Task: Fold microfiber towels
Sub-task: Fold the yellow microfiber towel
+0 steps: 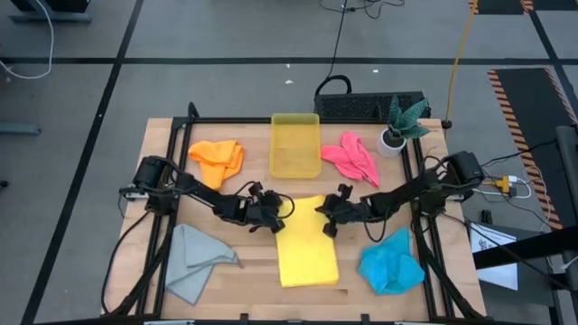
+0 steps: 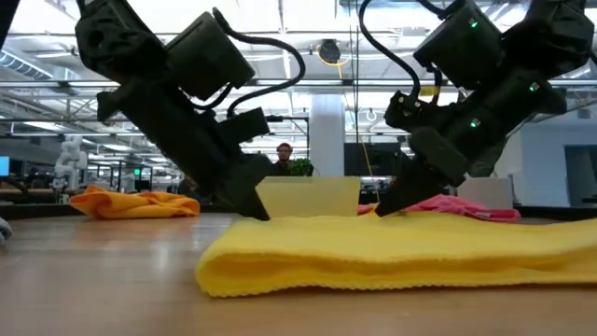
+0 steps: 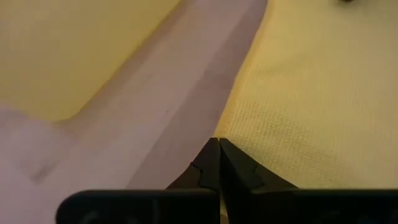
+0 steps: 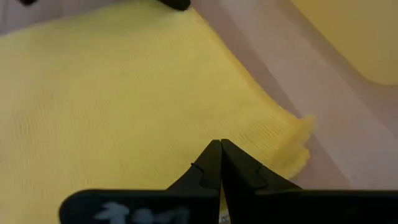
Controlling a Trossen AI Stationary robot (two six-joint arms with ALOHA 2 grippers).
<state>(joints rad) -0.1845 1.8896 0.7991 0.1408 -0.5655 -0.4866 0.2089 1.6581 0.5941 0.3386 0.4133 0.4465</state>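
Both sets of jaws are clenched, the left gripper (image 1: pixel 276 217) and right gripper (image 1: pixel 325 217) each pinching a far corner of the yellow towel (image 1: pixel 305 244), which lies mid-bench before the plastic bin (image 1: pixel 295 144). Soft, nubby, floppy cloth: uneven pulling could skew the fold, or a corner could slip free.

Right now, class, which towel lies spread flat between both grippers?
The yellow towel: it lies flat at the table's centre; the orange, pink, blue and grey ones are crumpled.
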